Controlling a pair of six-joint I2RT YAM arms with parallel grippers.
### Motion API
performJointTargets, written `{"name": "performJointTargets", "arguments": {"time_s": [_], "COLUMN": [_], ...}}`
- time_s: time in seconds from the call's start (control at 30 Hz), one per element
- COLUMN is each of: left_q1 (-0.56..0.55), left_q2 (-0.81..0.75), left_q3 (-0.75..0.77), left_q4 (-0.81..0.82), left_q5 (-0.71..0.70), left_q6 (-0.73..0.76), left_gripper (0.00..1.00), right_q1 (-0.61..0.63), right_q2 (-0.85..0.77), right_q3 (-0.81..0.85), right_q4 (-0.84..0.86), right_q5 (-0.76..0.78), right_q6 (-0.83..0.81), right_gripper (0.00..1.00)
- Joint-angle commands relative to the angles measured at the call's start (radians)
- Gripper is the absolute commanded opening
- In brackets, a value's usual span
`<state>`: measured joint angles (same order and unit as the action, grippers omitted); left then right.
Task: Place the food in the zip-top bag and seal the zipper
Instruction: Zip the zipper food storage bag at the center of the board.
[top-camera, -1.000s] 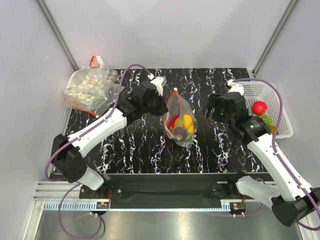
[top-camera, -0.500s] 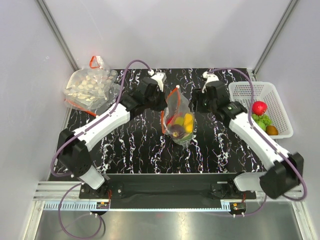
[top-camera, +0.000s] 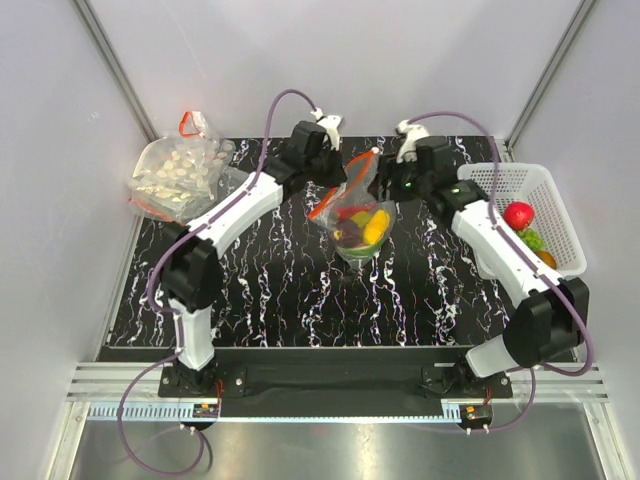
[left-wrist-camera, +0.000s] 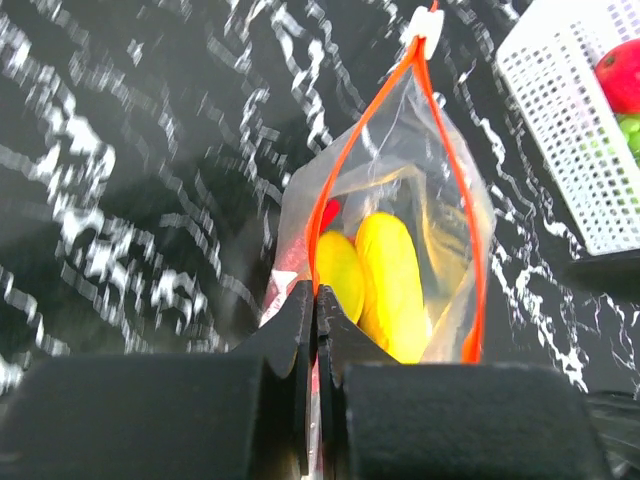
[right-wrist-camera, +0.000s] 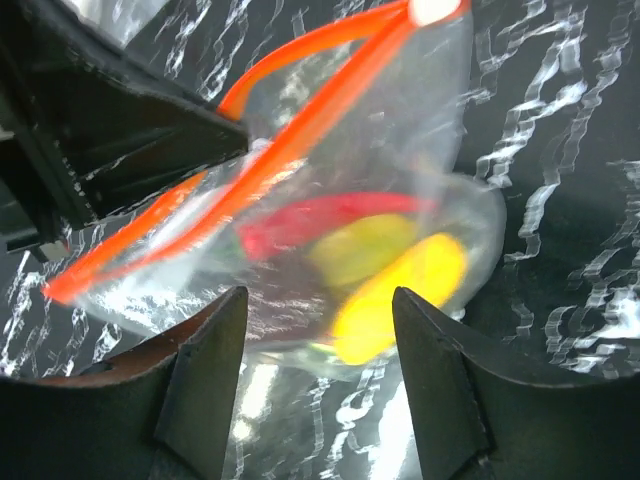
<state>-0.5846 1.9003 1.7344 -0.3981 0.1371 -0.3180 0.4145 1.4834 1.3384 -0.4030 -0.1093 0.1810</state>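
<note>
- Both arms reach farther across the black marbled table than 1.0 s ago, and the zip-top bag has gone with them, now hanging over the far middle of the table
- Over by the white basket 1.0 s ago, the right gripper has swung left and now hovers just right of the bag's mouth
- Left gripper grips the bag from the left; in the left wrist view its fingers are pressed together on 1 lip of the zipper, so the bag hangs from that pinch
- In the right wrist view the right gripper's fingers are spread wide with the bag beyond them; whether either one touches the plastic cannot be told
- The wrist views show the mouth open: 2 red-orange lips spread apart and meet at a white slider at the far end, and the top view also shows a gap between the orange lips
- Yellow pieces and a red piece lie inside the bag; the top view adds a dark purple piece at the bag's lower left
- The top view shows the larger clear bag of whitish pieces at the far left corner, well apart from both grippers, and a red fruit in the basket at the right edge
</note>
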Motion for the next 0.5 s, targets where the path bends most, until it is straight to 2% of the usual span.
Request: {"name": "performJointTargets", "arguments": {"time_s": [0.0,0.03,0.17,0.33,0.4,0.43,0.47], "left_q1": [0.005,0.005,0.006,0.003,0.005,0.005,0.003], "left_q2": [0.066,0.092,0.126,0.126,0.112,0.102,0.097], "left_q3": [0.117,0.132,0.140,0.110,0.085,0.067,0.057], "left_q4": [0.056,0.073,0.130,0.182,0.205,0.217,0.223], "left_q5": [0.071,0.076,0.110,0.160,0.190,0.191,0.196], "left_q6": [0.063,0.068,0.102,0.140,0.140,0.140,0.143], "left_gripper": [0.00,0.00,0.00,0.00,0.00,0.00,0.00], "right_q1": [-0.172,-0.268,-0.362,-0.372,-0.387,-0.396,-0.401], "right_q2": [-0.055,-0.057,-0.046,0.055,0.124,0.147,0.169], "right_q3": [-0.007,-0.019,-0.080,-0.062,-0.050,-0.045,-0.048], "right_q4": [0.093,0.114,0.232,0.306,0.374,0.394,0.445], "right_q5": [-0.178,-0.298,-0.414,-0.558,-0.614,-0.750,-0.789], "right_q6": [-0.049,-0.035,-0.047,-0.170,-0.166,-0.176,-0.176], "right_gripper": [0.66,0.66,0.64,0.70,0.75,0.77,0.80]}}
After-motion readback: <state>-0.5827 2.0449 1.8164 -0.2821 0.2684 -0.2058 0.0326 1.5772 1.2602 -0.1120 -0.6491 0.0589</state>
